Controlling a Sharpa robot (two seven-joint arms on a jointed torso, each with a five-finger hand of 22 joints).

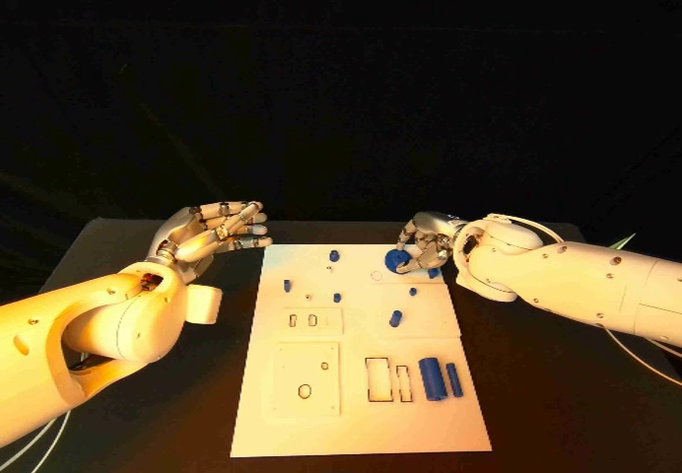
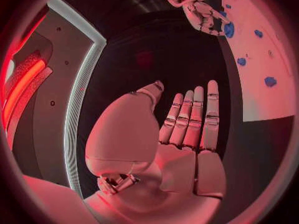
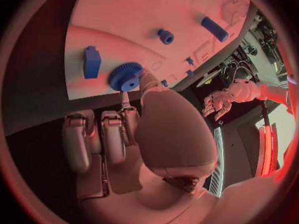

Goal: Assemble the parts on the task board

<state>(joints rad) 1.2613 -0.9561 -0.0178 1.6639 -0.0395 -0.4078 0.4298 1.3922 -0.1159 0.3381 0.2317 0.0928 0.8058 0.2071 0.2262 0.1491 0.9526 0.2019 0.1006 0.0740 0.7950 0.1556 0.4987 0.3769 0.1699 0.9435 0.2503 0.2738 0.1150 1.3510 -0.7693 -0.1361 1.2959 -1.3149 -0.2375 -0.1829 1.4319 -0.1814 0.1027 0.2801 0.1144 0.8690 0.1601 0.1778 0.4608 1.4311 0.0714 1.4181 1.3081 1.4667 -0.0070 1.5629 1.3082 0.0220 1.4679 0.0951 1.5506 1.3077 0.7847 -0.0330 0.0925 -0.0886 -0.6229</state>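
The white task board (image 1: 363, 414) lies in the middle of the black table. My right hand (image 1: 431, 243) hovers over the board's far right corner and pinches a blue gear (image 1: 398, 259) between thumb and a finger. The right wrist view shows the gear (image 3: 126, 76) at my thumb tip, just above the board (image 3: 124, 10), next to a blue block (image 3: 91, 62). My left hand (image 1: 213, 233) is raised left of the board, fingers spread, holding nothing. Its bare palm (image 2: 184, 139) shows in the left wrist view.
Several small blue pegs (image 1: 334, 255) dot the board's far half. A thick blue cylinder (image 1: 432, 378) and a thin blue bar (image 1: 453, 379) lie at the near right beside rectangular slots (image 1: 378, 379). Bare black table (image 1: 569, 394) flanks the board.
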